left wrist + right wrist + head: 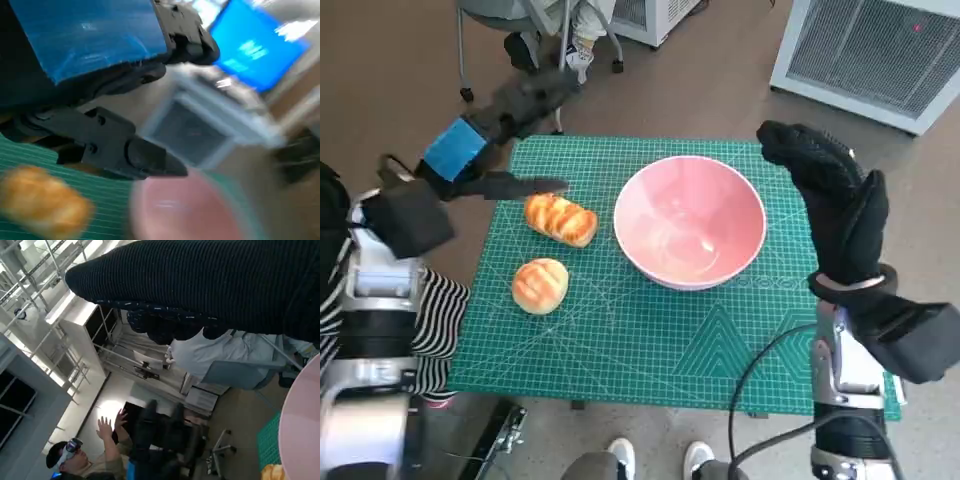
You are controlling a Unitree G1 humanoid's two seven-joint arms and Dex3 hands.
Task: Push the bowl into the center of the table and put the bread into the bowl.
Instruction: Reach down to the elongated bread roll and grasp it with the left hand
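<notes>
A pink bowl stands right of the middle of the green mat. Its rim shows blurred in the left wrist view as the bowl and at the edge of the right wrist view as the bowl. Two breads lie to its left: a long glazed loaf and a round bun. One bread shows in the left wrist view. My left hand hovers above the mat's far left, fingers spread, holding nothing. My right hand stands upright just right of the bowl, fingers extended, empty.
A chair base and a person's feet are beyond the table's far edge. A white unit stands at the far right. Shoes show at the near edge. A person with raised hands appears in the right wrist view.
</notes>
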